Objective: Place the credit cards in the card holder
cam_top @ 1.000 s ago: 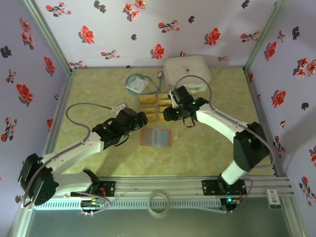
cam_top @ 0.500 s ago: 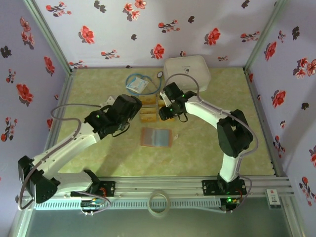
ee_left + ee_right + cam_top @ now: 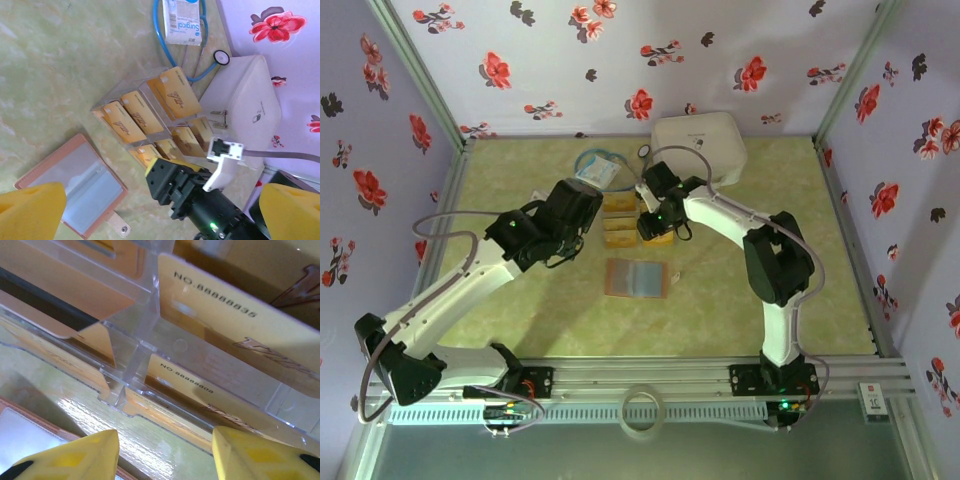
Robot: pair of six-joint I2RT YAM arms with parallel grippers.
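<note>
Right gripper sits low over the clear tray. Its yellow fingers stand apart with nothing between them, tips just short of the tray's near wall. From above, the right arm climbs from its base, folds hard at the elbow and reaches back to the left, with the wrist tipped down onto the tray's right side.

Left gripper hangs well above the worktop beside the tray's left end, jaws spread wide and empty. The left arm sweeps out from its base and curves in toward the middle.

The left wrist view gives the layout. The credit cards stand tilted in the tray's compartments, golden-tan and all alike, and the right gripper's black body noses in at the tray's edge. The right wrist view gives the close detail: a printed number line and a scripted logo on the card faces, with clear dividers between them.

The card holder lies open and flat on the worktop just in front of the tray. It has a reddish-brown rim, a grey-blue inside, and a small snap tab off one edge.

Past the tray sit the white case, a blue-white packet and a blue stethoscope.
</note>
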